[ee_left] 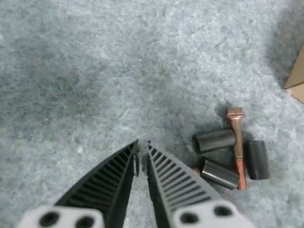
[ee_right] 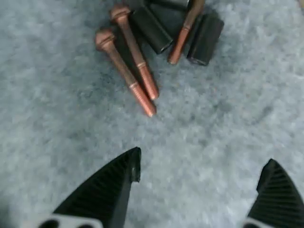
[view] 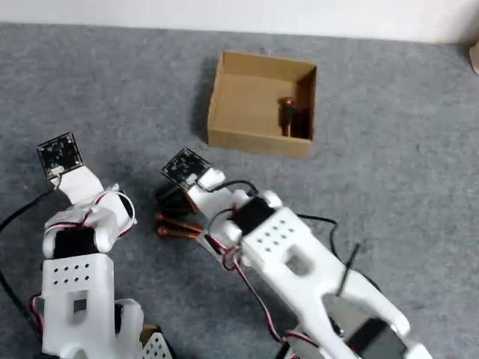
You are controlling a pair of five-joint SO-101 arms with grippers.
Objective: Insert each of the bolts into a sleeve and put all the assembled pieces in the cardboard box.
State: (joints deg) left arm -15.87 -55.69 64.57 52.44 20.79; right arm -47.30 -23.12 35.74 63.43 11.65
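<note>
Two copper bolts [ee_right: 126, 73] [ee_right: 135, 52] lie side by side on the grey carpet, just ahead of my right gripper [ee_right: 202, 168], which is open and holds nothing. Beyond them a third bolt [ee_right: 184, 33] lies among black sleeves [ee_right: 152, 28] [ee_right: 205, 33]. My left gripper [ee_left: 141, 145] is shut and empty, hovering over bare carpet a little way from the same cluster of three sleeves [ee_left: 213, 140] and a bolt [ee_left: 236, 147]. The cardboard box [view: 254, 134] stands at the back with one assembled piece [view: 288, 116] inside. From above, the two bolts [view: 178, 224] show between the arms.
Grey carpet covers the whole work surface. A corner of the box [ee_left: 297, 78] shows in the left wrist view. Bare carpet stretches to the left of the box and to its right.
</note>
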